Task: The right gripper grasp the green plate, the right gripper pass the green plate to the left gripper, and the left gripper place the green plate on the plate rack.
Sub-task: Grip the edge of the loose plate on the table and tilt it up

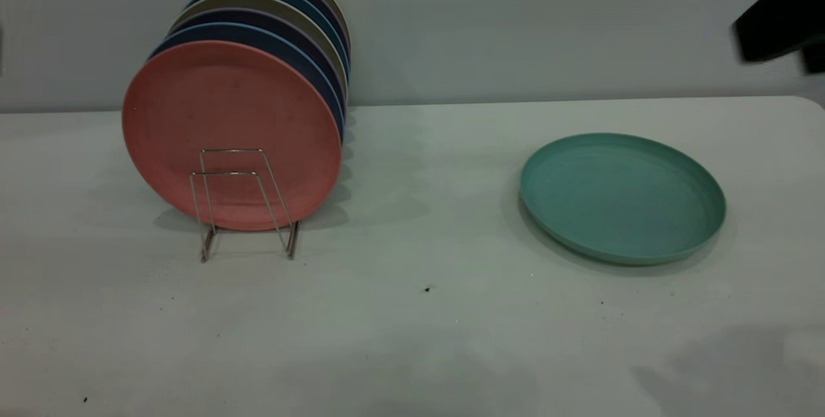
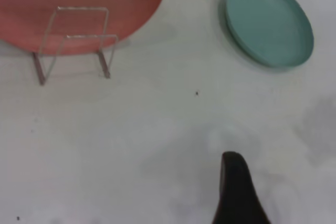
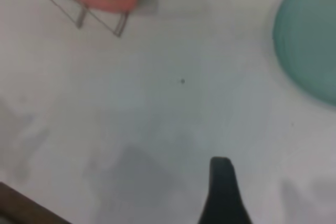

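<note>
The green plate (image 1: pixel 622 196) lies flat on the white table, right of centre, with nothing touching it. It also shows in the left wrist view as the green plate (image 2: pixel 269 22) and partly in the right wrist view as the green plate (image 3: pixel 310 51). The plate rack (image 1: pixel 245 204) stands at the left, its front wire loops bare before a salmon-pink plate (image 1: pixel 229 133). My left gripper (image 2: pixel 233 174) hangs over bare table, well short of rack and plate. My right gripper (image 3: pixel 220 174) is likewise over bare table, apart from the plate. A blurred black part of the right arm (image 1: pixel 780 17) shows at the exterior view's upper right.
Behind the pink plate, several dark blue and olive plates (image 1: pixel 277 37) stand upright in the rack. The white table (image 1: pixel 425 314) stretches between rack and green plate, with small dark specks. A grey wall closes the back.
</note>
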